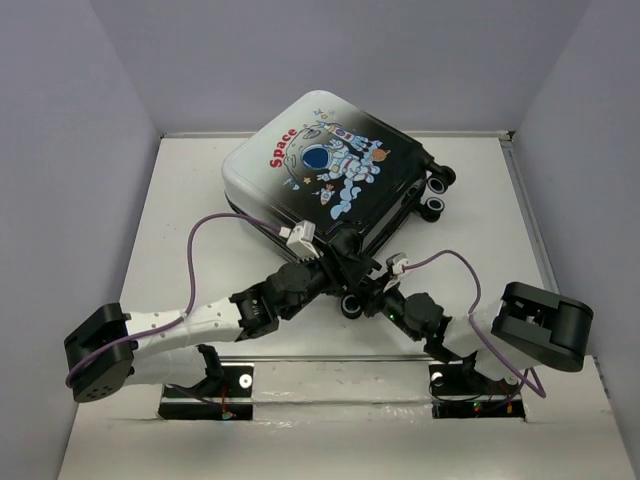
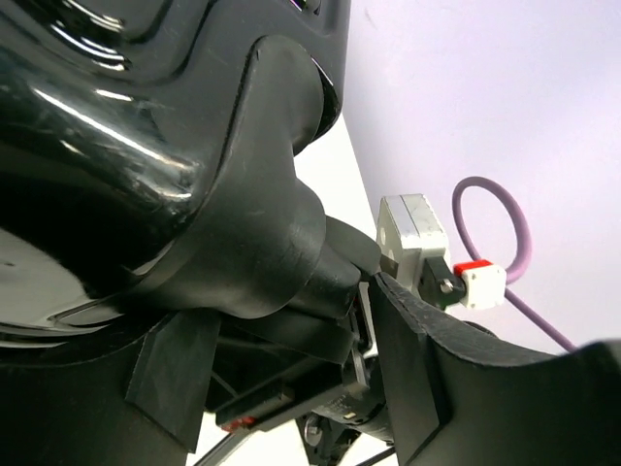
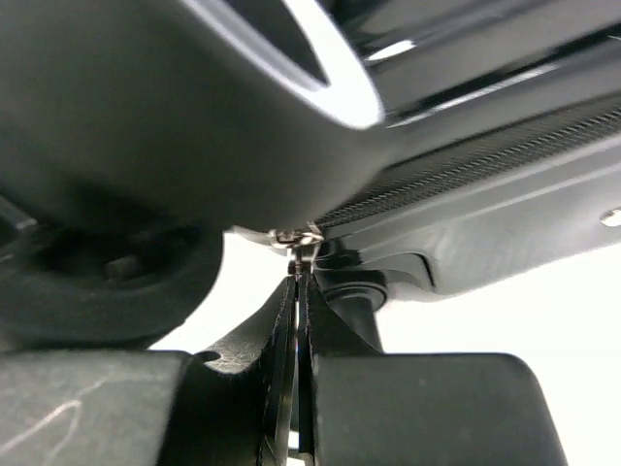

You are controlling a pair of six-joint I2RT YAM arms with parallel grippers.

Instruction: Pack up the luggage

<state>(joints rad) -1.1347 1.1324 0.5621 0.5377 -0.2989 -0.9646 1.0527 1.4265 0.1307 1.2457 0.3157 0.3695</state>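
Now, luggage (image 1: 320, 170): closed, print side up on the white table (image 1: 190, 200), upper centre of the top view, turned on a diagonal; two wheels at its right edge, another wheel (image 1: 352, 305) at its lower corner.
My left gripper (image 1: 335, 262): at that lower corner, jaws spread wide; in the left wrist view the black wheel housing (image 2: 252, 243) sits between my fingers (image 2: 417, 369), and I cannot tell whether they press on it.
My right gripper (image 1: 372, 290): just right of the left one, at the same corner, jaws pressed together on the thin zipper pull (image 3: 297, 248) under the zipper (image 3: 466, 165) line.
Cable (image 1: 200, 240): purple, loops above my left arm.
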